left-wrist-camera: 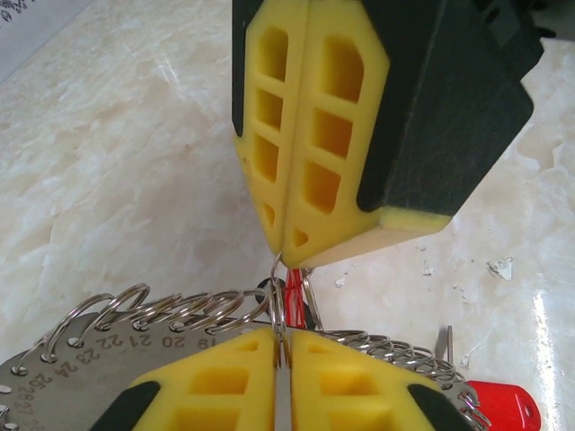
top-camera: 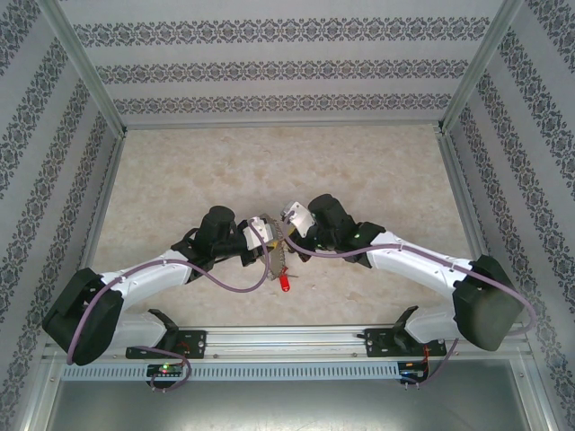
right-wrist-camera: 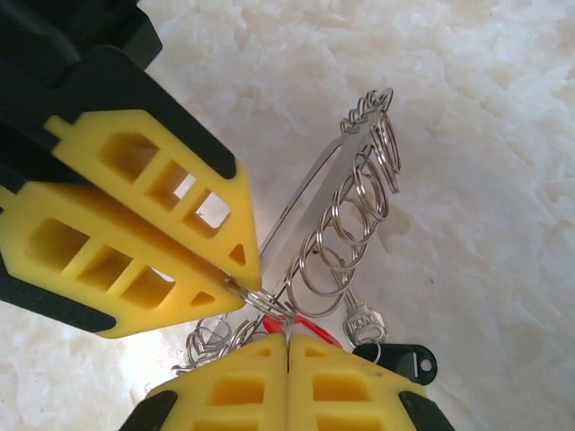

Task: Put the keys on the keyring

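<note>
The keyring (top-camera: pixel 277 256) hangs between both arms above the table's centre, a grey numbered plate (left-wrist-camera: pixel 99 355) rimmed with wire loops (right-wrist-camera: pixel 359 193). My left gripper (left-wrist-camera: pixel 281 337) is easing open around one rim loop, also visible from the right wrist (right-wrist-camera: pixel 238 283). My right gripper (right-wrist-camera: pixel 287 341) is shut on a thin wire loop right beside it, its fingertips nearly touching the left ones (left-wrist-camera: pixel 286 256). A red-tagged key (top-camera: pixel 286 284) dangles below the ring. Another red tag (right-wrist-camera: pixel 314 329) sits just behind my right fingers. A metal key (right-wrist-camera: pixel 359 321) with a black tag (right-wrist-camera: pixel 406 363) hangs from the loops.
The marble-patterned tabletop (top-camera: pixel 269 162) lies below the raised ring. Patterned walls and aluminium posts (top-camera: pixel 94 81) enclose the table on three sides. A metal rail (top-camera: pixel 287 341) holding the arm bases runs along the near edge.
</note>
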You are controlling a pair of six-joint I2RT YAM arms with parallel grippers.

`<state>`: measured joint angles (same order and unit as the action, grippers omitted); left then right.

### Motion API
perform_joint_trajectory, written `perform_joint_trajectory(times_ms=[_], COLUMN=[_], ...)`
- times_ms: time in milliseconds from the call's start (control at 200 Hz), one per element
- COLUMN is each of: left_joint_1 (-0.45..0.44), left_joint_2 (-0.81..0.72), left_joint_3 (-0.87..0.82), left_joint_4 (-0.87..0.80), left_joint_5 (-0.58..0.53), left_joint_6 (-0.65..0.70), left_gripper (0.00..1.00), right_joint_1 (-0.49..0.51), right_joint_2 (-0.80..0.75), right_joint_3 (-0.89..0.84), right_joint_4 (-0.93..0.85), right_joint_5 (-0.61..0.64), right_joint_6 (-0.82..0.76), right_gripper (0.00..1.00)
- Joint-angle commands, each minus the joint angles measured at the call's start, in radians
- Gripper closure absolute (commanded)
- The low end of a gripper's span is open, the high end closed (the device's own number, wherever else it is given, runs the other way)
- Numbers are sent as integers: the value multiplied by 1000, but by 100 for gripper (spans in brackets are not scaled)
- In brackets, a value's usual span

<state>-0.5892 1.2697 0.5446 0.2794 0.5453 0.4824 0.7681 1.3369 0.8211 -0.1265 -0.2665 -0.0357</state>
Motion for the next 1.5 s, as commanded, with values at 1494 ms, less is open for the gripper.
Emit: perform_joint_trajectory(times_ms=[1494], left_joint_1=[-17], left_joint_2=[26], left_joint_3=[47], left_joint_4=[-48], left_joint_5=[36], left_joint_6=[38], left_gripper=[100], right_joint_1=[23], right_joint_2=[-62], right_joint_3=[5], right_joint_4=[11], right_joint_5=[19], right_joint_6=[-22], right_gripper=[100])
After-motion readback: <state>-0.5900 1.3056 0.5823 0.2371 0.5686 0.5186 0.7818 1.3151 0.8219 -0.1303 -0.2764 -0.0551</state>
